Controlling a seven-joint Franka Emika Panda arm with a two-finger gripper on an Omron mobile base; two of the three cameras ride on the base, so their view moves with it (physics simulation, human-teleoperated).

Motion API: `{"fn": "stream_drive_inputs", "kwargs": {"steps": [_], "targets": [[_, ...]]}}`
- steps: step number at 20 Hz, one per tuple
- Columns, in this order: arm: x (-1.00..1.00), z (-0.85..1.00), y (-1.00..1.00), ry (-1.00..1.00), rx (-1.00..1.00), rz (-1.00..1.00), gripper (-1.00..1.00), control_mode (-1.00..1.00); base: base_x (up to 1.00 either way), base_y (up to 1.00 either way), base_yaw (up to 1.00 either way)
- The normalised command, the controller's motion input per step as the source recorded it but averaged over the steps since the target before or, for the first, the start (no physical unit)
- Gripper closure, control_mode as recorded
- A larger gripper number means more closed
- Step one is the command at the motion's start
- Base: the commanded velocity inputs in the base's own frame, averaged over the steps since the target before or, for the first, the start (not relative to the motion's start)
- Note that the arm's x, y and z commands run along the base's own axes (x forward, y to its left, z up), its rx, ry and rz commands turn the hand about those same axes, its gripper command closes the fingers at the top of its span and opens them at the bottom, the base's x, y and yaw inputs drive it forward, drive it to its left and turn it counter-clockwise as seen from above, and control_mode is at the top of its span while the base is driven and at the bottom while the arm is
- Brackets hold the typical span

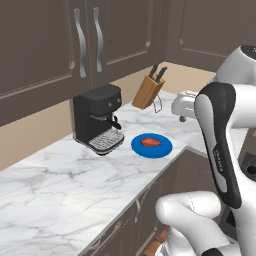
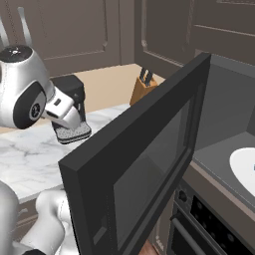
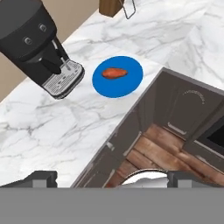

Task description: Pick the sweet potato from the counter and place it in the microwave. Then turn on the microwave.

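Sweet potato (image 1: 151, 142) lying on a round blue plate (image 1: 165, 148), roughly at the plate's middle, long axis across it; seen from above in the hand view as a small reddish-orange lump (image 3: 114, 73) on the blue disc (image 3: 131, 83). Plate resting on the counter (image 1: 60, 185), white marble with grey veins, close to the inner corner where the slab turns. Just beside the plate, on its left in the left base view, a black coffee machine (image 1: 97, 118) with a ribbed metal drip tray toward the front; not touching the plate. Farther back against the beige wall, a wooden knife block (image 1: 148, 91) with dark handles sticking up. Dark brown wall cabinets (image 1: 45, 45) above, with long metal handles. In the right base view, microwave (image 2: 224, 124) standing with its dark glass door (image 2: 144, 169) swung wide open toward the camera, white turntable (image 2: 244, 167) showing inside at the right edge. Gripper (image 3: 109, 178) held high above the counter edge, well apart from the sweet potato, two dark tips far apart at the bottom of the hand view, so spread wide and holding nothing
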Motion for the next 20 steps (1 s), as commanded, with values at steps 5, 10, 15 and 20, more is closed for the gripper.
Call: {"fn": "stream_drive_inputs", "kwargs": {"steps": [5,10,15,20], "targets": [[0.23,-0.17,-0.04,0.00,-0.06,0.11,-1.00,-1.00,0.00,0.00,0.00],[0.25,-0.12,-0.01,0.00,-0.06,0.16,-1.00,-1.00,0.00,0.00,0.00],[0.27,-0.09,-0.01,0.00,-0.01,0.18,-1.00,-1.00,0.00,0.00,0.00],[0.27,-0.10,0.00,0.00,-0.02,0.17,-1.00,-1.00,0.00,0.00,0.00]]}}
